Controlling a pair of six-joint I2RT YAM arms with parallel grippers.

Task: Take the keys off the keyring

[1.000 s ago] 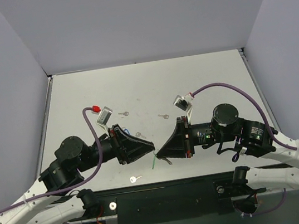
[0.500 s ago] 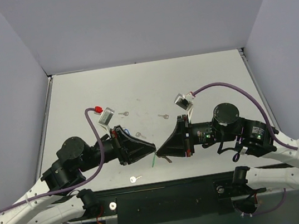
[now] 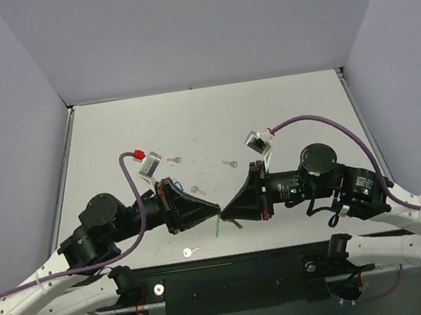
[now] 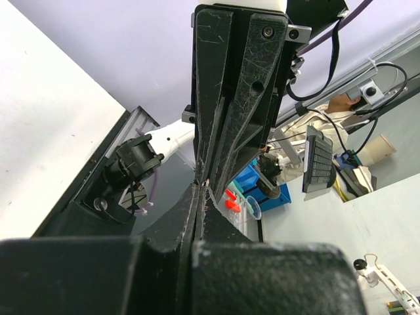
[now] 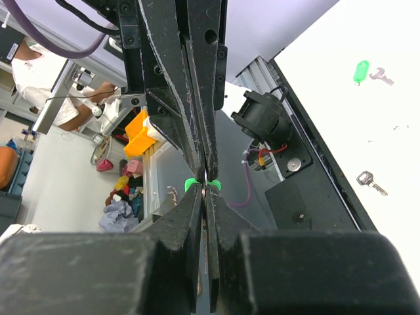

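Nearest the front edge of the pale, matte desk [image 3: 282,107] lies one small silver loose key [image 3: 190,251] with a round head. Just beyond it, two black, scratched, wedge-shaped pincers meet tip to tip above the desk. The left pincer [image 3: 217,207] is pressed closed, and what it nips is hidden. The right pincer [image 3: 224,212] is closed on the keyring [image 3: 218,227], whose thin light-green plastic tag hangs edge-on below the tips, off the surface. What hangs on its metal ring cannot be made out. Farther back lie three more silver keys, well apart: one [image 3: 196,190], another [image 3: 230,163], and the farthest [image 3: 174,160]. The right wrist view also shows one brighter green oblong tag [image 5: 360,71] with a key just beside it.
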